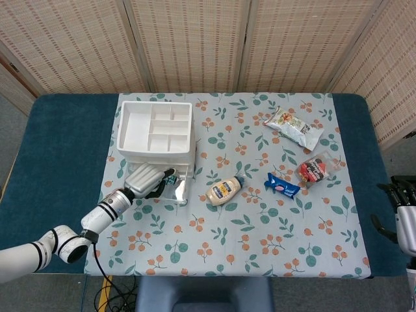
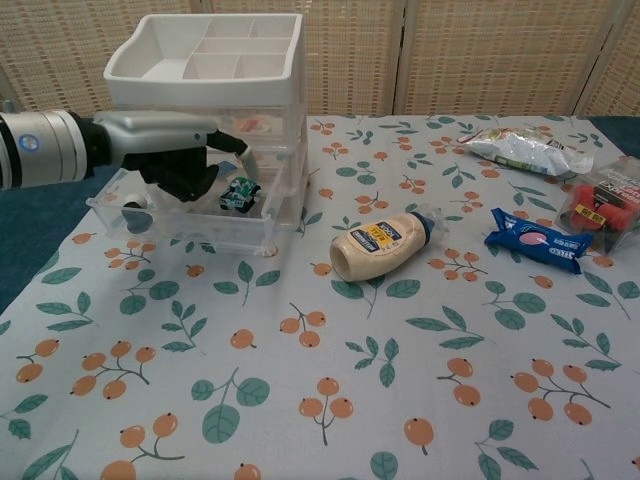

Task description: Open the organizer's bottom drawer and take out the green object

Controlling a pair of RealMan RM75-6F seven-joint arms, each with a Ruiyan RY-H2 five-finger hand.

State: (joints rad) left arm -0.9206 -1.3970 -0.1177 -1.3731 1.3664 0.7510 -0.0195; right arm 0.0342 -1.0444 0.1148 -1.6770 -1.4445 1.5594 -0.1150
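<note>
A: So where does the left robot hand (image 2: 180, 160) stand?

B: Reaching into the pulled-out bottom drawer (image 2: 190, 222) of the organizer (image 1: 156, 133), near the far left corner of the bench (image 1: 58, 149). Its fingers (image 2: 232, 146) are spread and slightly curled, with nothing visibly held between them.

A: And the green object (image 2: 238, 193)?

B: Lying in the drawer, toward its right side, just beside the fingertips. I can't tell whether a finger touches it yet.

A: Why the flat, low pose?

B: Likely because the object lies low in the open drawer, and the hand is reaching in, from the left, to get at it.

A: Is the drawer open enough?

B: It seems so; the object sits clear of the organizer's front, so opening looks done and the pick is what remains.

A: The right robot hand (image 1: 402, 218)?

B: Parked off the bench's right edge, holding nothing, fingers loosely apart, probably kept well away from things.

A: Anything nearby to worry about?

B: The mayo bottle (image 2: 382, 243) lies right of the organizer, apart from the drawer.
</note>
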